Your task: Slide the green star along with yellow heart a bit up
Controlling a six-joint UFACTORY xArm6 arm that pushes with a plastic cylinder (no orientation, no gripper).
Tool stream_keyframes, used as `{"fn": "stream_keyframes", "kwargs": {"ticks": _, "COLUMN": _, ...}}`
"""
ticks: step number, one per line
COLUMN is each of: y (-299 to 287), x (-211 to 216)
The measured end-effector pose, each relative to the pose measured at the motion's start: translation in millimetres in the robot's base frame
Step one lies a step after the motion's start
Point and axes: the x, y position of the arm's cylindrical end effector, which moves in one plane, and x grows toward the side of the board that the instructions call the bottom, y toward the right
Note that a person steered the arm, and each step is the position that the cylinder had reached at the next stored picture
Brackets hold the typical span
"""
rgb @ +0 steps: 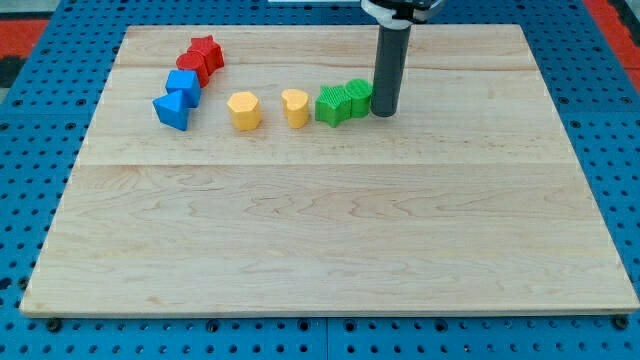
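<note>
The green star (332, 104) lies right of centre in the upper part of the board, touching a second green block (359, 97) on its right. The yellow heart (295, 106) sits just left of the star, nearly touching it. My tip (385, 113) is a dark rod standing on the board right beside the second green block, at its right edge. It is to the right of the star and the heart.
A yellow hexagon-like block (244, 110) lies left of the heart. Two blue blocks (184, 85) (172, 110) and two red blocks (206, 50) (192, 66) cluster at the upper left. The wooden board (320, 230) is ringed by blue pegboard.
</note>
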Motion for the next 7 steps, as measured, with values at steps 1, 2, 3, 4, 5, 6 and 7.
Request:
{"fn": "stream_keyframes", "kwargs": {"ticks": 1, "y": -22, "x": -37}}
{"fn": "stream_keyframes", "kwargs": {"ticks": 2, "y": -37, "x": -73}}
{"fn": "stream_keyframes", "kwargs": {"ticks": 3, "y": -36, "x": -96}}
{"fn": "stream_keyframes", "kwargs": {"ticks": 4, "y": 33, "x": -40}}
{"fn": "stream_keyframes", "kwargs": {"ticks": 5, "y": 10, "x": 28}}
{"fn": "stream_keyframes", "kwargs": {"ticks": 6, "y": -45, "x": 21}}
{"fn": "stream_keyframes", "kwargs": {"ticks": 7, "y": -51, "x": 12}}
